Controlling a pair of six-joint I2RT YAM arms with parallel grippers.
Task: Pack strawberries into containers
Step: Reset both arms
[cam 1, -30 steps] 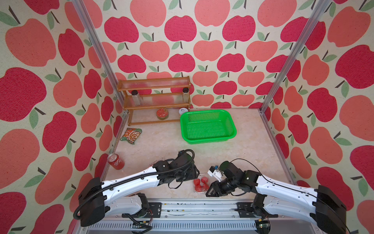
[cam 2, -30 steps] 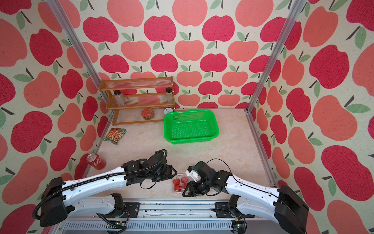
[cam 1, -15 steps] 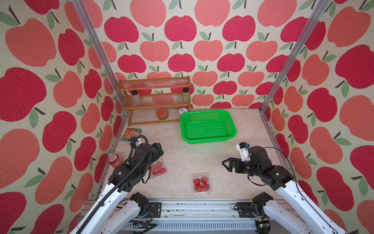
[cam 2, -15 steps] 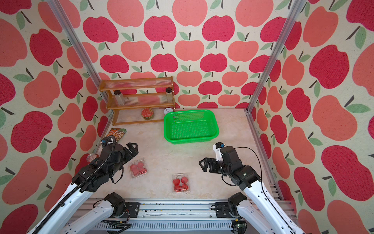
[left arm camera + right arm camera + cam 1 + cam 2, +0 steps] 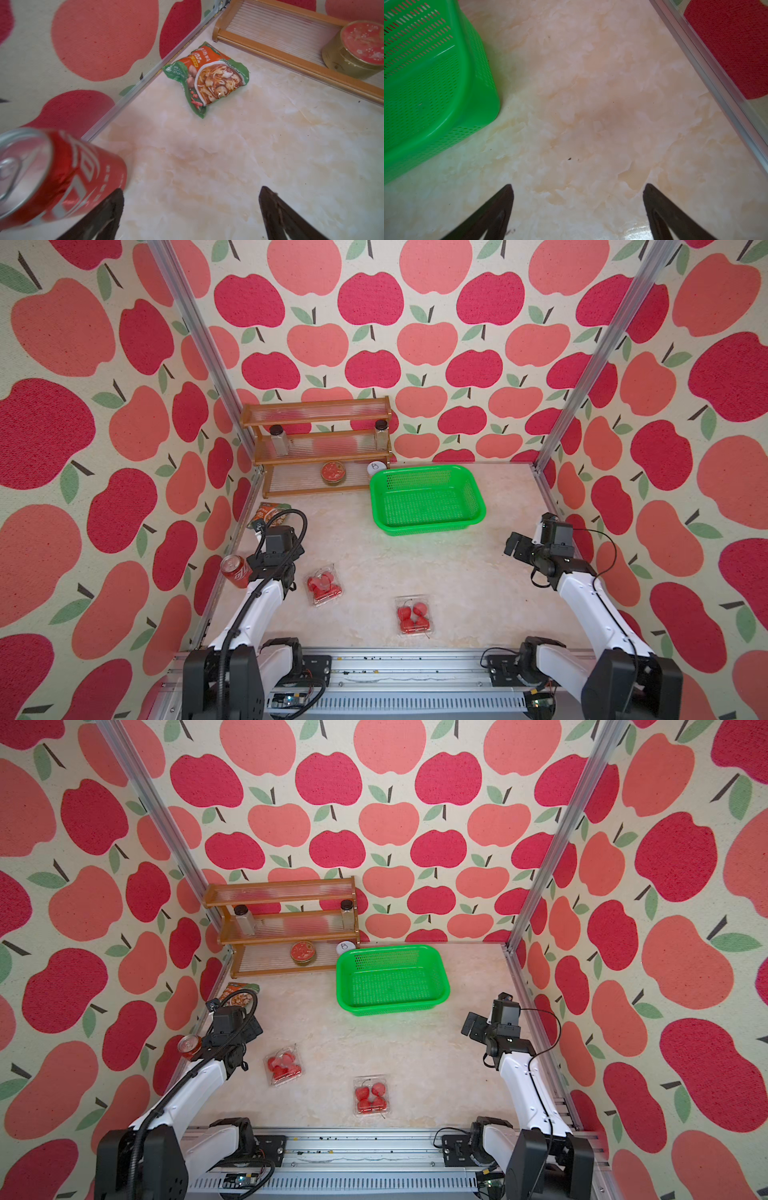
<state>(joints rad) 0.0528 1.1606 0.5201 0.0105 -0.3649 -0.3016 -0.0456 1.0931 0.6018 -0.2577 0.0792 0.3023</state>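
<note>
Two clear containers lie on the marble table, with the red strawberries inside showing through the plastic. One container (image 5: 325, 585) (image 5: 284, 1066) is at front left and the other container (image 5: 414, 616) (image 5: 371, 1095) is at front centre. My left gripper (image 5: 192, 191) hovers open and empty over bare table, back-left of the left container. My right gripper (image 5: 513, 545) (image 5: 471, 1024) (image 5: 577, 188) stands open and empty near the right wall, well clear of both containers. Neither wrist view shows a container.
A green basket (image 5: 432, 527) (image 5: 446, 124) sits at back centre, left of the right gripper. A red soda can (image 5: 235, 570) (image 5: 52, 176) stands close beside the left fingers. A snack packet (image 5: 209, 76), a wooden rack (image 5: 320, 448) and a red-topped tin (image 5: 333, 472) fill the back left.
Both arms have drawn back from the containers at the front centre, the left one to the left wall and the right one to the right wall. Both grippers have opened wide.
</note>
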